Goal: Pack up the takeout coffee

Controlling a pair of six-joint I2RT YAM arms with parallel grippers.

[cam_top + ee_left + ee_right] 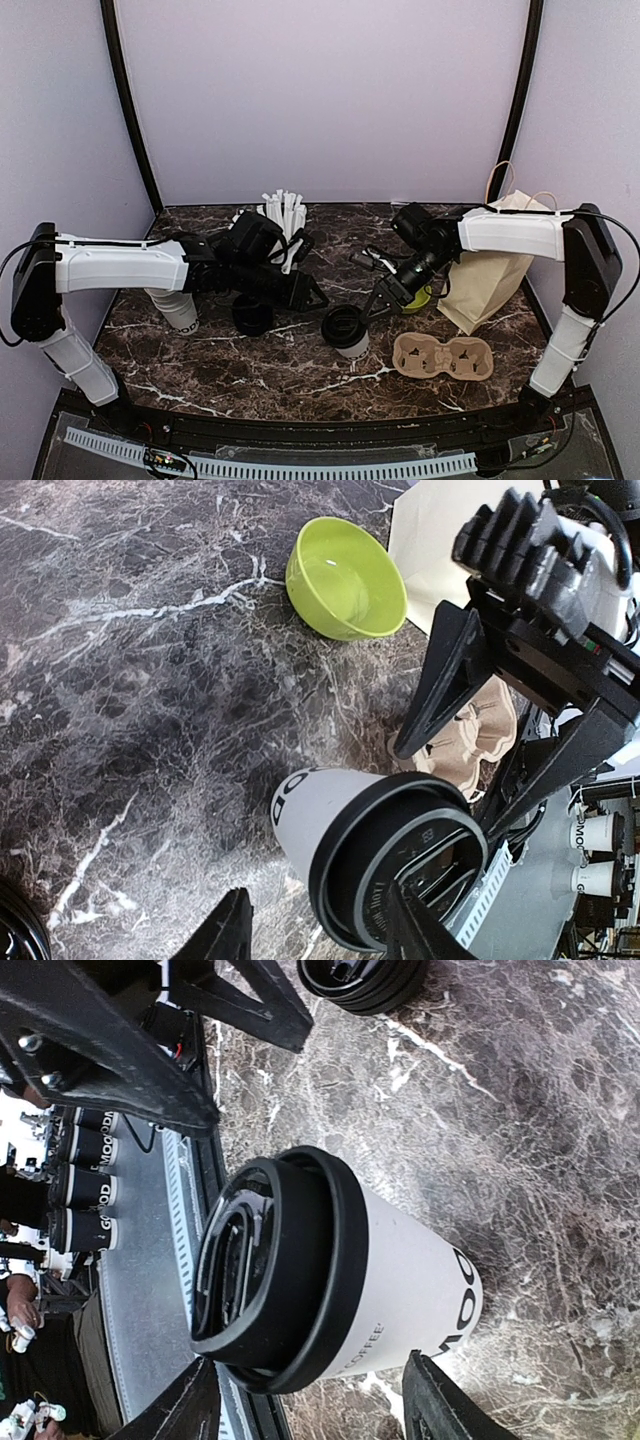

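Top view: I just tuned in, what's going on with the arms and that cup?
Both arms meet at the lidded coffee cup, which stands upright mid-table. The left gripper and right gripper flank it with jaws open, and neither clamps it. The cardboard carrier lies to its right with nothing in it, and the paper bag stands behind that.

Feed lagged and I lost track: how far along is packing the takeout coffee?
Done: the coffee cup has its black lid on. In hand: nothing is gripped; the left gripper and right gripper sit open either side of it. Left: the cup stands on the table, the cardboard carrier is empty, and the paper bag waits beyond it.
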